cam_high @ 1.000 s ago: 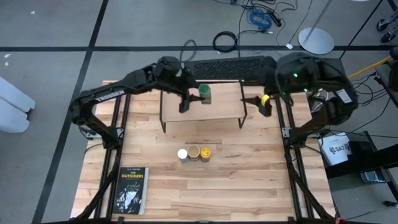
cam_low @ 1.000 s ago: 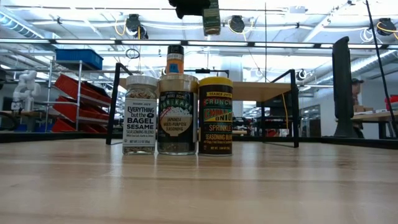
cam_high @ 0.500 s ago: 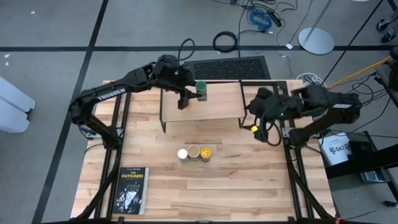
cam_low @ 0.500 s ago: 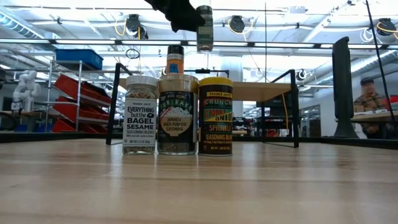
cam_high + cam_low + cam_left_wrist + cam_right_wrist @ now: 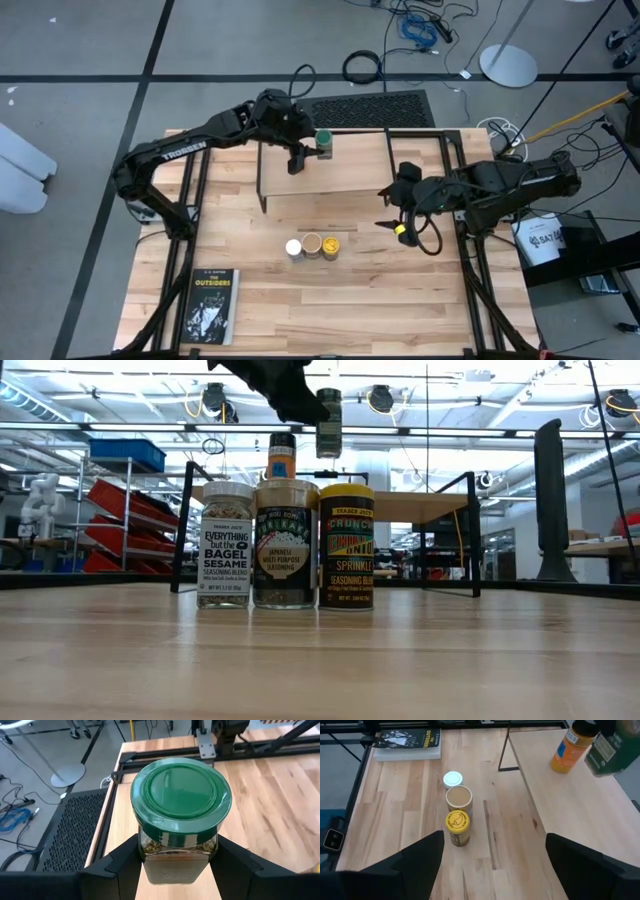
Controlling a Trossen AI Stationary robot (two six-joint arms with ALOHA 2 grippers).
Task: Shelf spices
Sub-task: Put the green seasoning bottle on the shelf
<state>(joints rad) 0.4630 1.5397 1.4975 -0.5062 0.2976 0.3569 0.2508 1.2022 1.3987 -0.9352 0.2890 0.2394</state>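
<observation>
left gripper [image 5: 175,865] is pinching the green jar [image 5: 324,145] by its body, holding it in the air over the far side of the shelf [image 5: 350,178]. the low view shows the jar hanging well above the plank, upright or close to it. orange jar [image 5: 566,749] already stands on the shelf; in the right wrist view it sits just beside the held jar.

risks, as a judgement:
- release from this height: the jar drops, bounces or tips, may roll off the far edge, since it hangs near that edge.
- descent drifting sideways: the held jar or a finger clips the orange jar and knocks it over.
- grip is high on the body, base side free, so a jar tilted in the fingers would land on its rim and topple.

right gripper [image 5: 397,224] is spread and empty, hanging over the table just right of the shelf's near right leg. white jar [image 5: 293,247], tan jar [image 5: 312,245] and yellow jar [image 5: 331,244] stand in a tight row on the table near of the shelf, touching or nearly so. reaching for the yellow one with fingers this wide could shove the tan one beside it. book [image 5: 212,306] lies near left, out of the way.
</observation>
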